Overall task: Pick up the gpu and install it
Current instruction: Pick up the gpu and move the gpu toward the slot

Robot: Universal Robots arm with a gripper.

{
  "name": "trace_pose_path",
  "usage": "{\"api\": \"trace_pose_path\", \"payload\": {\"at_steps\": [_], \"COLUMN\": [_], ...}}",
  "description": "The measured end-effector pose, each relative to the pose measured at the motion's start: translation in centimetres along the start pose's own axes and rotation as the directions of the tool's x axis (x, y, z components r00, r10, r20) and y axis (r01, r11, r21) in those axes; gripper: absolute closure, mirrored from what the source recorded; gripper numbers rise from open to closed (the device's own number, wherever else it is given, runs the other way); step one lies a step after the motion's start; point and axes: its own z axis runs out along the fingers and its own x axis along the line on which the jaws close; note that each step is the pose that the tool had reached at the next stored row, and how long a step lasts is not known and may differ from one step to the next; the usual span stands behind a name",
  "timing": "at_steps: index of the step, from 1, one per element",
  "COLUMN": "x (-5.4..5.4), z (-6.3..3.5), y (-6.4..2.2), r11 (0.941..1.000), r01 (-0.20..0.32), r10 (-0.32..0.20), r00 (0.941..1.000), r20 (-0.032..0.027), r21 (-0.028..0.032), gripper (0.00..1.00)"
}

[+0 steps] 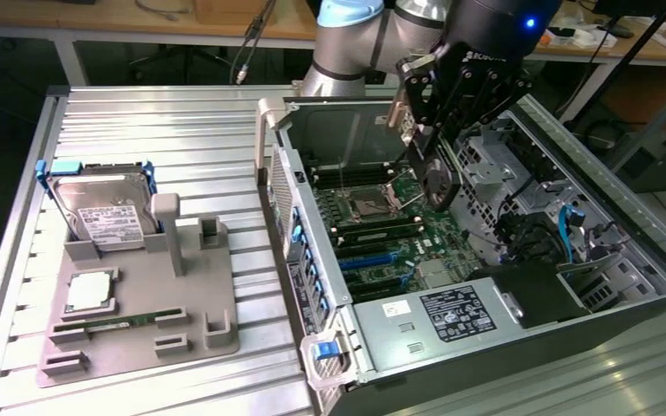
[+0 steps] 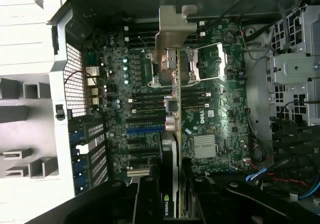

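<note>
Jaws: we see them partly closed, pinching the gpu [image 1: 437, 178] by its two flat faces.
Gpu: it hangs edge-on inside the open computer case [image 1: 310, 260], above the motherboard [image 1: 374, 230], with its silvery metal bracket [image 2: 175, 24] at one end.
Contact: we think the card is not seated in any slot, though the edge-on view leaves this unsure.
Arm: the arm [image 1: 345, 43] reaches down into the case from the far side of the counter [image 1: 171, 130].
Holder: the grey holder [image 1: 136, 342] lies on the counter beside the case, at the exterior view's left. It carries a hard drive [image 1: 107, 212] standing upright and a memory stick [image 1: 119, 321] standing on its long edge.
</note>
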Motion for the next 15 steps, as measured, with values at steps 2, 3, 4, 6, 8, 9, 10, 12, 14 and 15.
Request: {"api": "trace_pose_path", "payload": {"at_steps": [2,3,4,6,8,9,10,12,14,15], "x": [-0.2,-0.4,-0.6,-1.0,-1.2,-1.4,-1.5,-1.8,-2.0,-2.1], "z": [0.01,0.01,0.02,0.03,0.04,0.04,0.04,0.05,0.06,0.06], "y": [0.02,0.03,0.04,0.08,0.1,0.11,0.12,0.14,0.16,0.17], "r11": [1.0,1.0,1.0,1.0,1.0,1.0,1.0,1.0,1.0,1.0], "r01": [0.0,0.0,0.0,0.0,0.0,0.0,0.0,0.0,0.0,0.0], "r10": [0.0,0.0,0.0,0.0,0.0,0.0,0.0,0.0,0.0,0.0], "r00": [1.0,1.0,1.0,1.0,1.0,1.0,1.0,1.0,1.0,1.0], "r20": [0.0001,0.0,0.0,0.0,0.0,0.0,0.0,0.0,0.0,0.0], "r21": [-0.0001,0.0,-0.0001,0.0,-0.0001,0.0,0.0,0.0,0.0,0.0], "gripper": [0.73,0.73,0.73,0.73,0.73,0.73,0.73,0.73,0.73,0.73]}}
